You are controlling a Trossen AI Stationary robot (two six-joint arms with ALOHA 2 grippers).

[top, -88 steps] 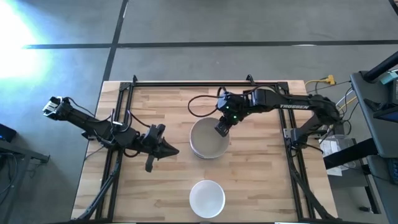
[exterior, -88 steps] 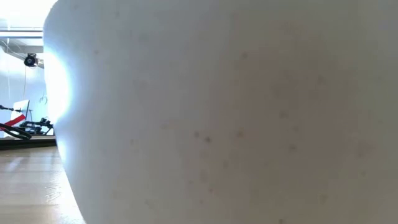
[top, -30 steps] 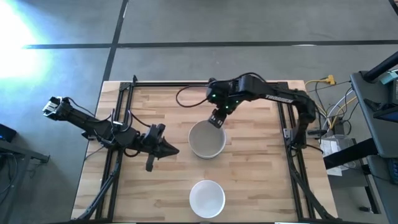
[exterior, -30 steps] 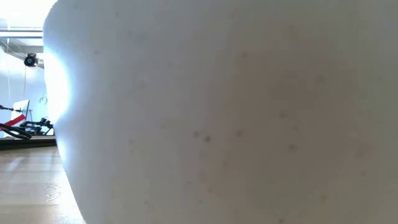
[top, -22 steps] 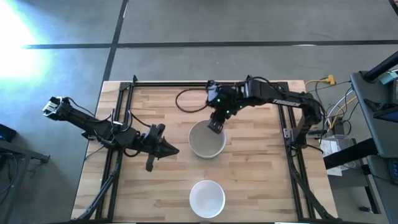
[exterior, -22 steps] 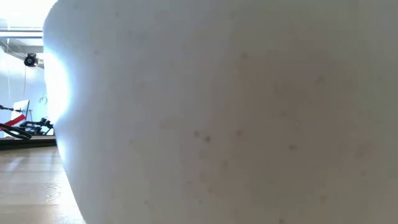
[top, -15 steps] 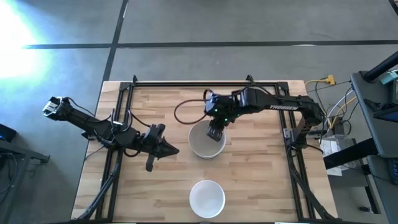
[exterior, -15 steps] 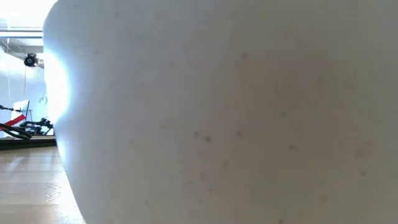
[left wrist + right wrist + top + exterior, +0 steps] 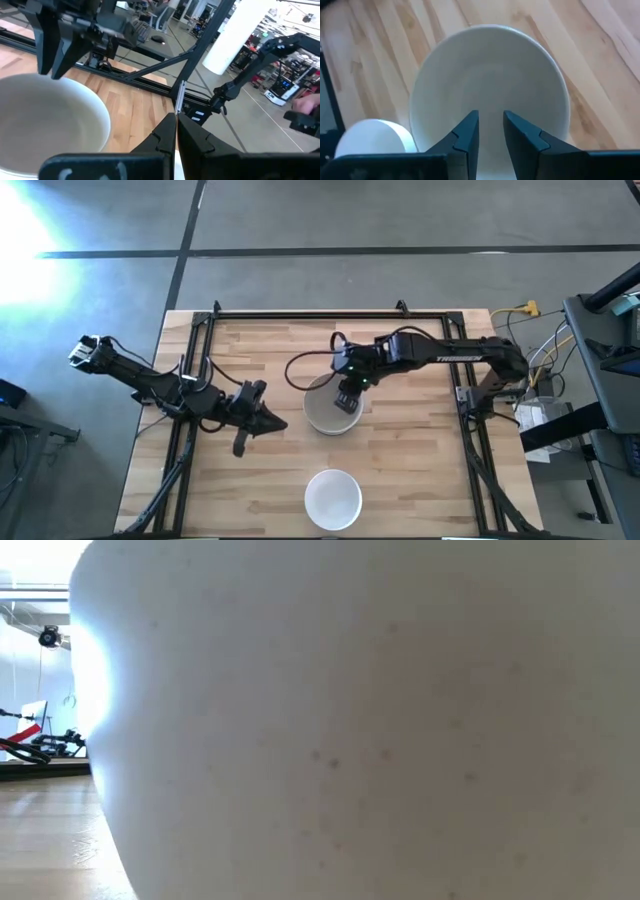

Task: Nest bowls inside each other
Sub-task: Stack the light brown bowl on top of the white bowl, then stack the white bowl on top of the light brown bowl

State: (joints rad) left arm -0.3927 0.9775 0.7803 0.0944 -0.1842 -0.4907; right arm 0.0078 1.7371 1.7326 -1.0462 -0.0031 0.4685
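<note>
We have the right gripper (image 9: 347, 402) hanging over the far rim of the grey-white bowl (image 9: 333, 408) at the middle of the table (image 9: 420, 470). A second ago it was already over the bowl; since then the arm has moved only a little. In the right wrist view the two fingers (image 9: 467, 131) stand a narrow gap apart, wider than a second ago, with the bowl's wall running under them, and the hollow of the bowl opens directly ahead. We cannot tell whether the pads already press the rim, so we do not count it as held.

Below the gripper's reach, toward the near edge of the table, sits the white bowl (image 9: 333, 498), well apart from the first; it also fills the low view.

The left gripper (image 9: 270, 420) waits well off to the side, jaws fully closed on nothing, pointing toward the middle bowl.

We judge the move as the start of a rim pinch: once the wall is clamped, this bowl can be carried to the white one. Nothing is nested yet.
</note>
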